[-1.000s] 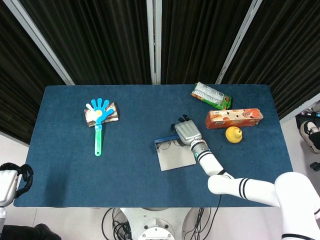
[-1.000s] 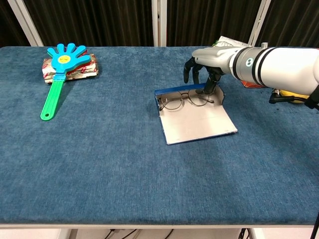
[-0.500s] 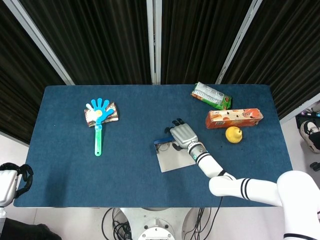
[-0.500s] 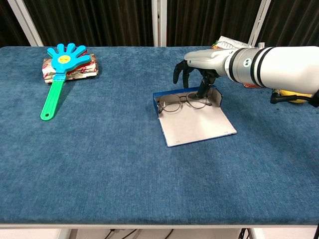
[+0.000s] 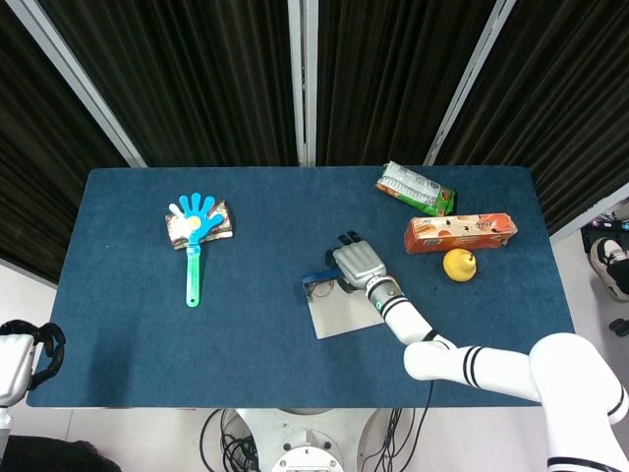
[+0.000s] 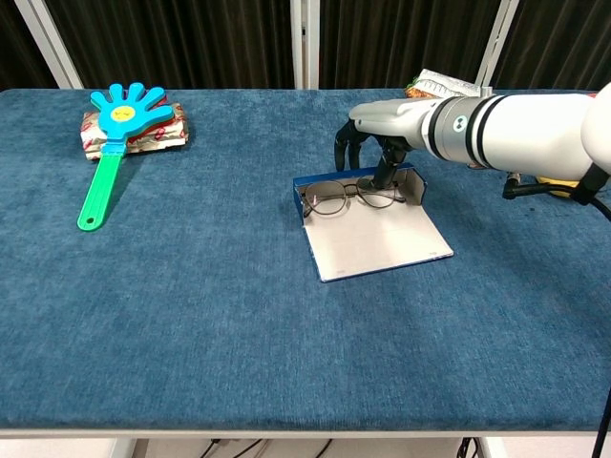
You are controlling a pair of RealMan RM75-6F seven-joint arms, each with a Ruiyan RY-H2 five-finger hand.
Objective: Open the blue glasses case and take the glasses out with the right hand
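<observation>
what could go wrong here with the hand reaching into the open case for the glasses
1. The right hand comes down over the thin-framed glasses with fingers curled; a poor pinch could bend the frame or let it slip.
2. The blue glasses case lies loose on the table, so a finger pushing its back wall may drag the case rather than lift the glasses.
3. In the head view the hand hides most of the glasses, making the grasp hard to judge.

— Where is the right arm?

— It reaches in from the lower right of the head view, its white forearm with black bands stretched forward. The right hand [image 5: 358,265] [image 6: 374,134] hangs palm down, fingers [image 6: 342,145] curled downward, the thumb pointing down beside them.

— Is it gripping anything?

— That cannot be told from either view.

— And the left hand?

— The head view shows it at the left edge.
</observation>
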